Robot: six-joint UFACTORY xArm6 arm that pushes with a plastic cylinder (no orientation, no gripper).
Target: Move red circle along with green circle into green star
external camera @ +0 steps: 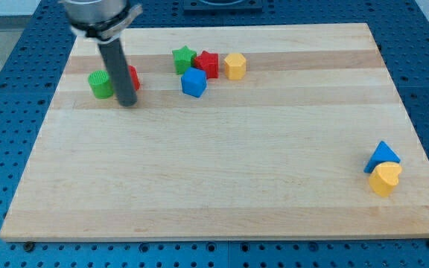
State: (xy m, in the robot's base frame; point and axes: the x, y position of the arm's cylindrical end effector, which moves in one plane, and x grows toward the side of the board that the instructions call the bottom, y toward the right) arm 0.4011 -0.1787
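- We read no brand, label or writing anywhere: the wooden board (222, 171) and the blocks are plain, and the blue perforated table (6, 89) around the board carries only rows of holes.
- Our arm ends in a bare dark rod, so there are no jaws to stand apart or together; my tip (127, 103) rests on the board at the view's upper left.
- The green circle (100, 84) sits just to the view's left of the rod, near the board's left edge.
- The red circle (131, 77) is mostly hidden behind the rod; we cannot tell whether the rod touches it.
- The green star (184, 59) lies to the view's right of that pair, near the top edge, with a strip of bare wood between.
- Packed around the star are a red block (208, 64) touching its right side, a yellow block (234, 65) further right, and a blue cube (194, 83) just below.
- A blue triangle (382, 156) and a yellow heart (385, 179) touch each other near the board's right edge.
- The middle and the bottom left of the board are open wood.
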